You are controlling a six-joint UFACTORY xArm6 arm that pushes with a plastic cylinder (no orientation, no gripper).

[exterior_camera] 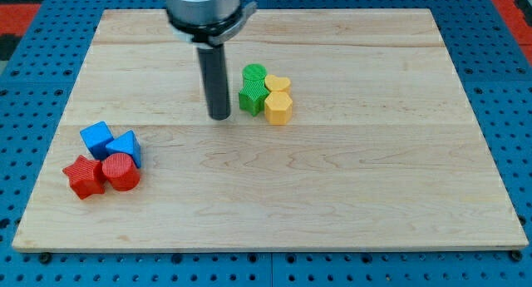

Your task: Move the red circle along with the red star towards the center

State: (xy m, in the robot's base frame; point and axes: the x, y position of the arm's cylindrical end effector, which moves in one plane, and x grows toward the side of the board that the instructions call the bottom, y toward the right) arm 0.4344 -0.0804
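Observation:
The red circle (pixel 121 171) and the red star (pixel 84 176) lie side by side near the view's bottom left of the wooden board (pixel 332 187), touching each other. My tip (pixel 219 116) rests on the board near the centre top, far to the upper right of both red blocks and just left of the green blocks. Nothing touches my tip.
A blue cube (pixel 96 138) and a blue triangle (pixel 125 145) sit right above the red blocks. A green circle (pixel 254 74), a green star (pixel 251 96), a yellow heart (pixel 278 84) and a yellow hexagon (pixel 278 106) cluster right of my tip.

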